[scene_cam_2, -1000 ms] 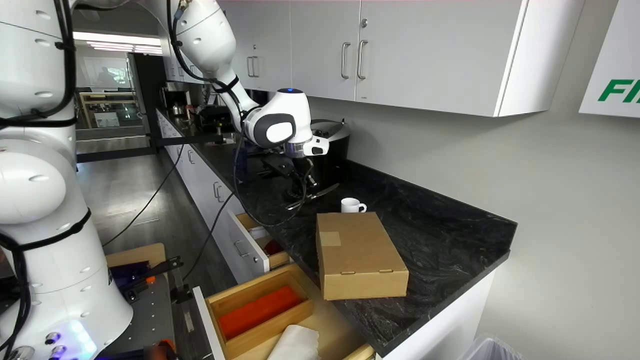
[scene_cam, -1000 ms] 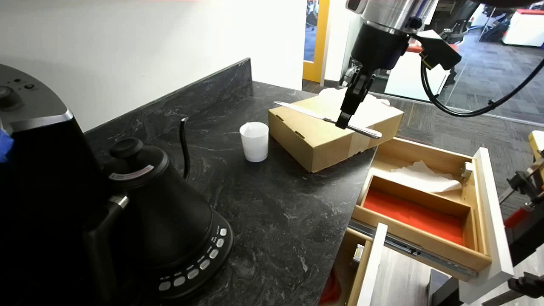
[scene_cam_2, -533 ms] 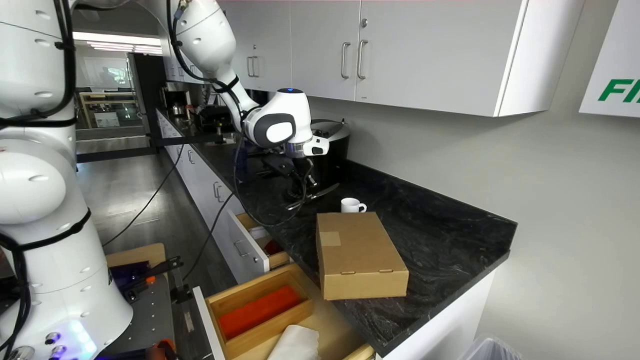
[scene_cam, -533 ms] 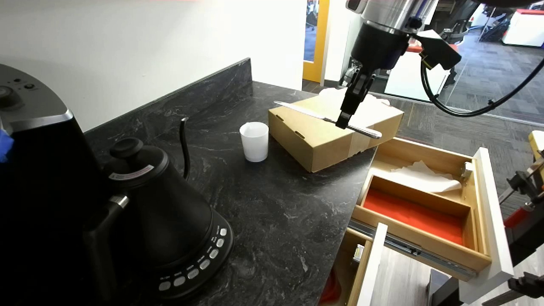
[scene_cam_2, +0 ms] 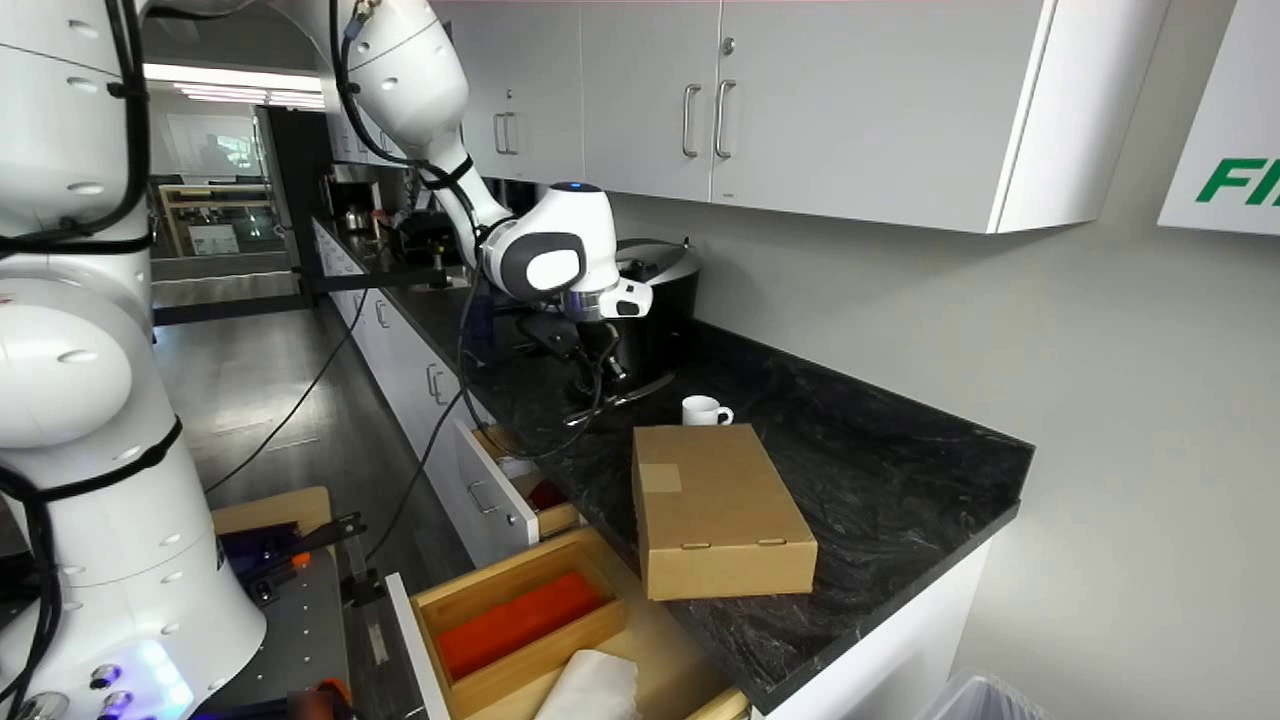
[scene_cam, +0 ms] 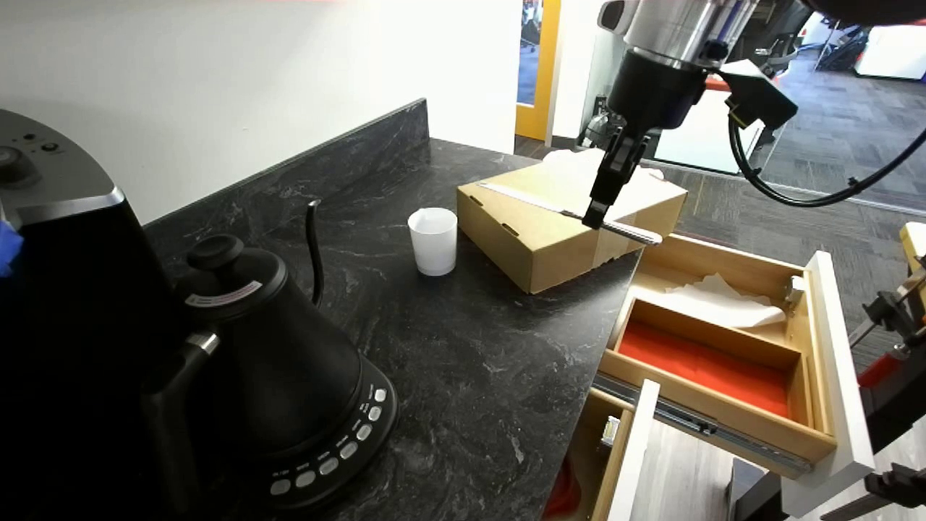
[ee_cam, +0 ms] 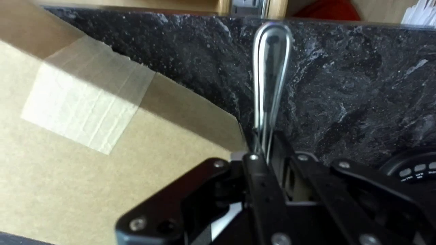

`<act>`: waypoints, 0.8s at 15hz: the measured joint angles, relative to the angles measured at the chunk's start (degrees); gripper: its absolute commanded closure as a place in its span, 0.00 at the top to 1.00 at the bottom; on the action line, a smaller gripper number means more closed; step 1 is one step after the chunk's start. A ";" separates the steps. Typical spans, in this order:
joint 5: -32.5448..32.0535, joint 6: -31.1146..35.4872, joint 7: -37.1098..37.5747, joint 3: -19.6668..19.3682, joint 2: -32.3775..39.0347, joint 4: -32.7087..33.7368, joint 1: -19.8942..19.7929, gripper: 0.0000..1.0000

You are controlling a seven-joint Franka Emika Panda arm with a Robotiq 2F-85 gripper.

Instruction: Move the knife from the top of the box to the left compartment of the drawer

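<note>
Knife [ee_cam: 267, 85] shifted with gripper [scene_cam: 595, 216]; blade [scene_cam: 522, 197] obscured, wrist view.

In an exterior view, green capitals [scene_cam_2: 1228, 181] on a white panel [scene_cam_2: 1240, 80] read "FI" before the edge of the view cuts the word off. The panel shows above and beyond the wall-side corner of the counter [scene_cam_2: 890, 470]. Well apart from that corner, on the counter, stands a black kettle [scene_cam: 275, 369]; its lid [scene_cam: 231, 276] bears a pale label strip [scene_cam: 223, 294] with print too small to read. The base [scene_cam: 325, 485] has tiny lettering beside its buttons [scene_cam: 328, 465]: the end one seems to say "ON / OFF"; the rest is illegible, in the wrist view too.
</note>
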 measured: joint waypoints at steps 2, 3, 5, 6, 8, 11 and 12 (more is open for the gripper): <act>-0.45 0.08 2.61 0.17 -0.87 -2.10 0.50 0.06; -0.81 0.09 4.24 0.47 -1.63 -3.28 0.80 0.06; -3.15 0.06 8.89 0.89 -3.84 -5.76 1.94 0.05; -5.09 -0.20 11.91 1.05 -5.32 -7.01 2.70 0.05; -9.30 -1.21 18.55 1.70 -8.80 -9.51 3.90 0.05; -11.30 -3.34 25.20 4.09 -14.39 -14.00 4.16 0.05; -11.30 -3.39 26.46 4.85 -15.98 -15.77 4.15 0.05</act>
